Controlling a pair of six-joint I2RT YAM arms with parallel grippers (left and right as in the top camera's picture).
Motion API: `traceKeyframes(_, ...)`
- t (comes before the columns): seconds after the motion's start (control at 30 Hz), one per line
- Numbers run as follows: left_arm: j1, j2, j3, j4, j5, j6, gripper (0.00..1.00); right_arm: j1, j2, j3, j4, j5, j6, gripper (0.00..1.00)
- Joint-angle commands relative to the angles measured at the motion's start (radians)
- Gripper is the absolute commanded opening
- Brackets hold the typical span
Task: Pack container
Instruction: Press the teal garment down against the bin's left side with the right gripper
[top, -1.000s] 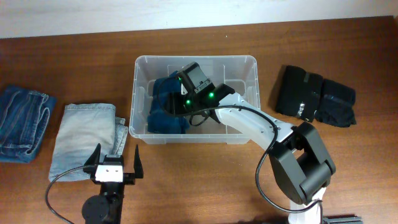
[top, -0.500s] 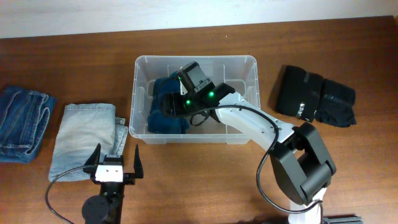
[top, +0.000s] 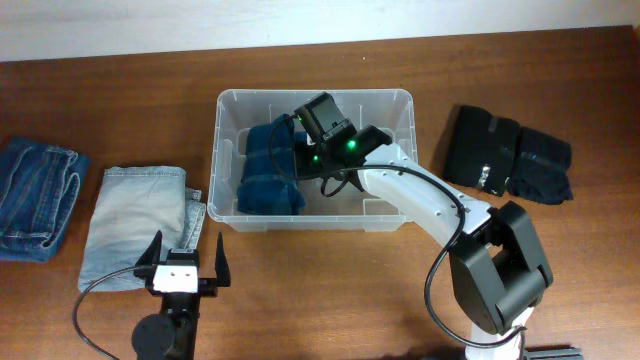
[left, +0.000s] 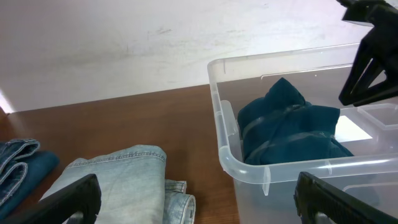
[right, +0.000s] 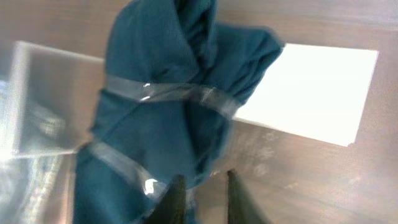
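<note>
Clear plastic makes up the container, which sits on the brown wooden worktop with its rolled rim up and a white label showing on its base. Inside it, toward its left half, lies a dark teal cloth bundle bound by strips of clear tape, one end leaning near the container's left wall. The right arm reaches over the container's right wall, and the right hand hangs inside, just above the bundle's edge — its two fingertips are a narrow gap apart, with only the container's floor showing between them, so it pinches nothing. The left hand is parked outside the container, off its near-left corner, with fingers spread wide and nothing between them. Just left of the container, close to its side wall, lie folded light blue jeans; farther left of the container, well apart from it, lie darker blue jeans. To the right of the container — apart from its wall — sits a pile of black garments.
</note>
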Motion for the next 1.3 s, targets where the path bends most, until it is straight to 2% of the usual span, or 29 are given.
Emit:
traceKeyframes(0.0, 0.005, -0.009, -0.008, 0.001, 0.007, 0.016, 1.00, -0.001, -0.020, 0.019, -0.010, 0.122, -0.005, 0.05)
traceKeyframes(0.43, 0.005, -0.009, -0.008, 0.001, 0.007, 0.016, 0.99, 0.000, 0.060, 0.019, 0.019, 0.137, 0.003, 0.04)
traceKeyframes(1.27, 0.005, -0.009, -0.008, 0.001, 0.007, 0.016, 0.99, 0.023, 0.108, 0.019, 0.061, 0.129, 0.022, 0.04)
